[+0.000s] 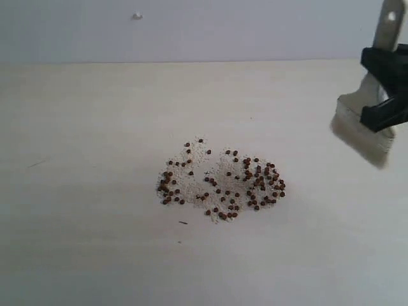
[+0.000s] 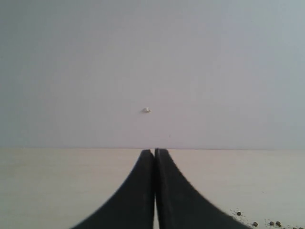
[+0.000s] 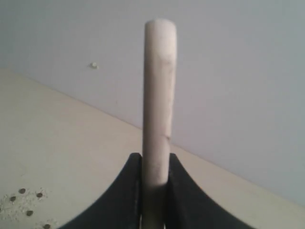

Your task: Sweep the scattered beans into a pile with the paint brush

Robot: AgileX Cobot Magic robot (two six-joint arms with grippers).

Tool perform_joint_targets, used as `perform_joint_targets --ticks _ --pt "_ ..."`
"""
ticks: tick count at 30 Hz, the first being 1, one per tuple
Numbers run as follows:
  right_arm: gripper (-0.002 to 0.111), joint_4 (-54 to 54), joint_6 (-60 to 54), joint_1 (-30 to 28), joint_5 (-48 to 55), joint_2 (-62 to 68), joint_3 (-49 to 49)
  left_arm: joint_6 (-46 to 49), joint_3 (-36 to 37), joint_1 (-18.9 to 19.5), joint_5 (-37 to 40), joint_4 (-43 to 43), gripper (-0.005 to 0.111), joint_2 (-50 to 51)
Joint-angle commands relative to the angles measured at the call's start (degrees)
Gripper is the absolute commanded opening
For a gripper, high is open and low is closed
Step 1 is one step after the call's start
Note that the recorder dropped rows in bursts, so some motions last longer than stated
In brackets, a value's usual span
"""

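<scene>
Reddish-brown beans (image 1: 220,182) lie in a loose patch on whitish grains at the middle of the pale table (image 1: 83,191). My right gripper (image 1: 382,89) holds the paint brush (image 1: 364,124) at the far right, above and to the right of the beans, bristles pointing down-left and clear of the surface. In the right wrist view the wooden handle (image 3: 159,95) stands up between the black fingers (image 3: 131,191), and a few beans (image 3: 26,202) show at the corner. My left gripper (image 2: 155,151) is shut and empty; some beans (image 2: 271,223) show beside it.
A light grey wall (image 1: 204,29) rises behind the table, with a small white speck (image 1: 137,16) on it. A short dark mark (image 1: 183,222) lies on the table just in front of the beans.
</scene>
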Motion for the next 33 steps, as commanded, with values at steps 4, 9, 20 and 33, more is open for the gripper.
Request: perform_joint_targets --ticks 4,9,20,33 --pt "0.000 49.6 -45.6 17.5 0.9 6.8 0.1 0.2 0.1 -0.2 0.4 -0.3 0.000 0.3" --pt "0.000 76.9 -63.1 30.4 -10.6 11.9 0.1 0.2 0.1 -0.2 0.4 -0.3 0.000 0.3" --pt "0.000 102.8 -58.4 51.3 -28.3 25.6 0.1 0.2 0.1 -0.2 0.4 -0.3 0.000 0.3" --pt "0.000 105.3 -52.3 54.5 -27.0 40.5 -10.4 0.2 0.1 -0.2 0.4 -0.3 0.000 0.3"
